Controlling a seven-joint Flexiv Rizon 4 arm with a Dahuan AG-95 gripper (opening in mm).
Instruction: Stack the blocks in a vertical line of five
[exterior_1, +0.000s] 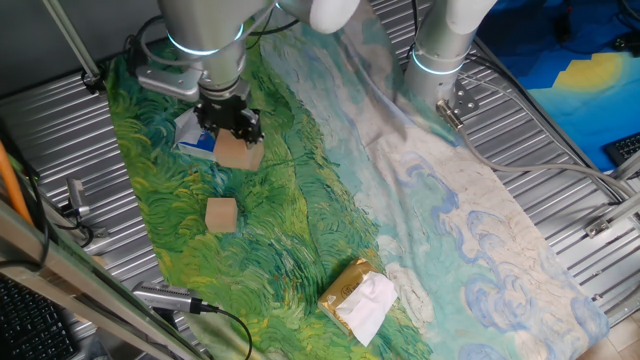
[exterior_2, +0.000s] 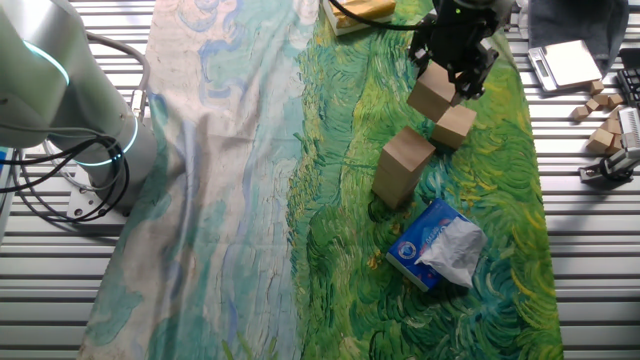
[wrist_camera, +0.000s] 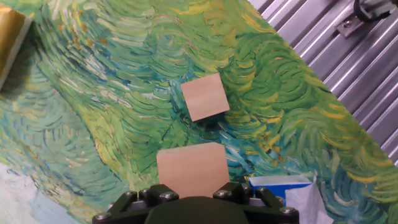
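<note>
two-finger gripper (exterior_2: 452, 72) clamped on a small tan wooden cube (exterior_2: 433, 92), held above the green painted cloth (exterior_2: 500, 200) | short tan stack (exterior_2: 403, 165) nearby | we judge cubes light, rigid; grip flat opposite faces

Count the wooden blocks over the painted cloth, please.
4, it seems: a held block in the gripper, a loose block on the cloth, and a stack that looks two high, though its seams are unclear.
</note>
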